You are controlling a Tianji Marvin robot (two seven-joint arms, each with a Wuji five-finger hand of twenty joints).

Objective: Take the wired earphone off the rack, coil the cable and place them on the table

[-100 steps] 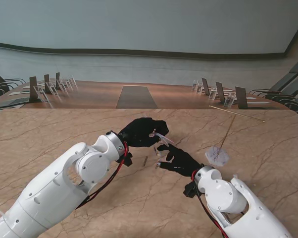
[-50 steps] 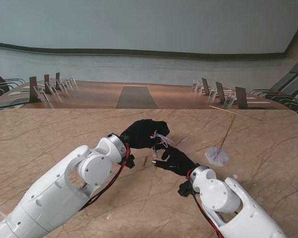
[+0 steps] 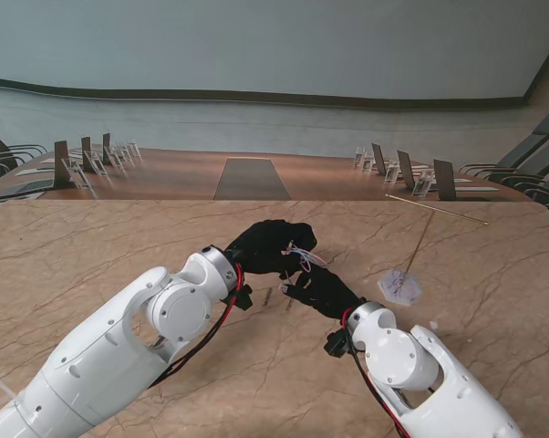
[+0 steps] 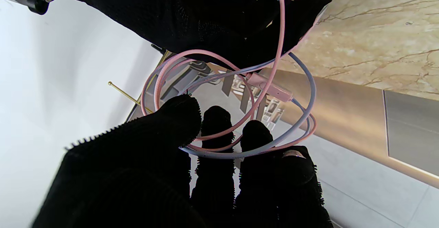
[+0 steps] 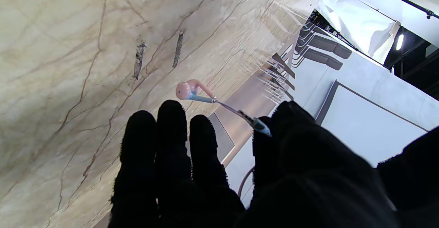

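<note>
— Why did you keep both hands raised over the table (image 3: 92,265) together?

— I wanted the cable (image 4: 236,111) loops off the marble while winding. My left hand (image 3: 273,246) had its fingers (image 4: 219,128) curled through the coil. My right hand (image 3: 325,290), at its five o'clock, pinched the strand near one earbud (image 5: 187,90).

— And the rack (image 3: 404,285)?

— At three o'clock, well apart, earphone already off it.
</note>
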